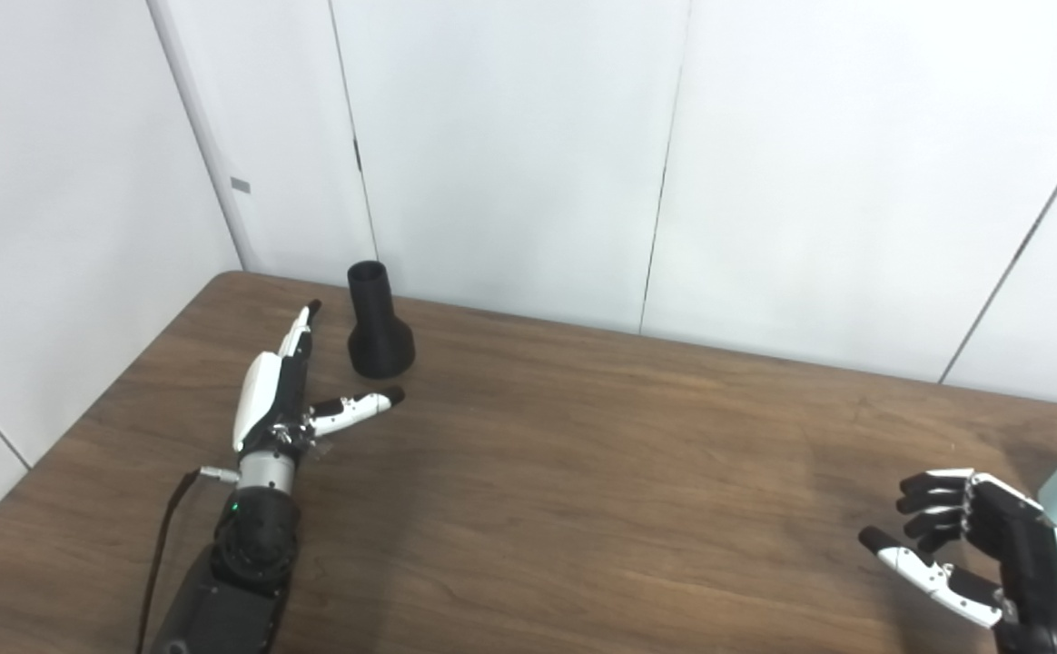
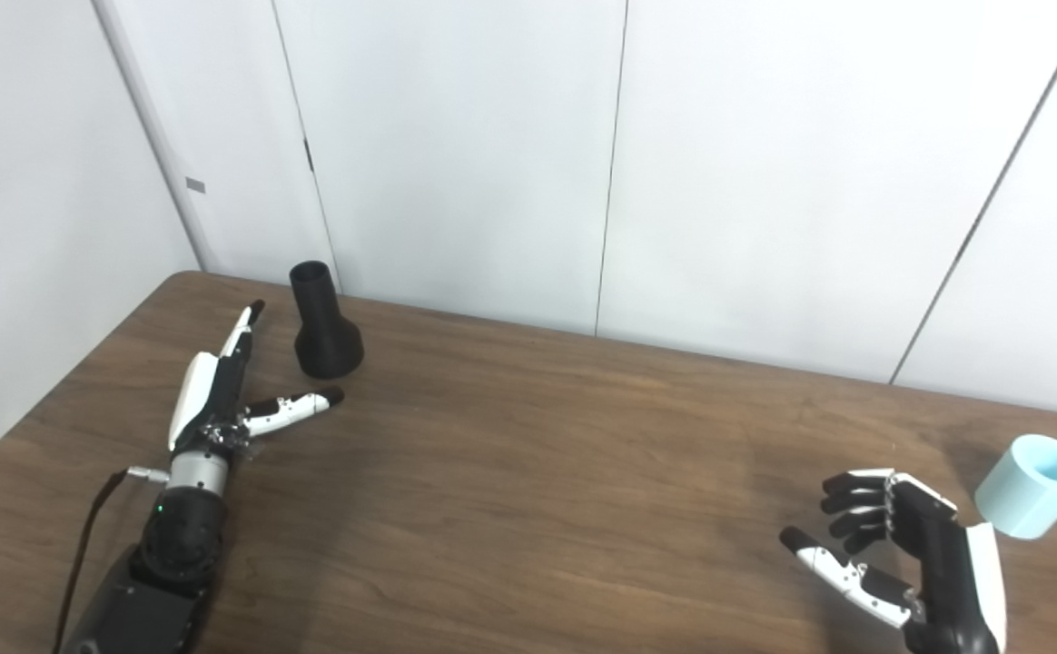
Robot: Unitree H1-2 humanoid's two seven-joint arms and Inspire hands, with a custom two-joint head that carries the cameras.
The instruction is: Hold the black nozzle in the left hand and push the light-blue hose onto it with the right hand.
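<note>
Fingers [image 2: 242, 329] of left hand [image 2: 211, 391] spread beside upright black flared plastic nozzle [image 2: 324, 336]; right hand [image 2: 901, 545] half-curled, empty; short light-blue hose [image 2: 1032, 486] whole only in right eye view.

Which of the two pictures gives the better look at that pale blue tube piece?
The right eye view: the light-blue hose shows whole there, standing upright on the table with its open end visible, beside the right hand. The left eye view cuts it off at the picture's edge, showing only part.
</note>
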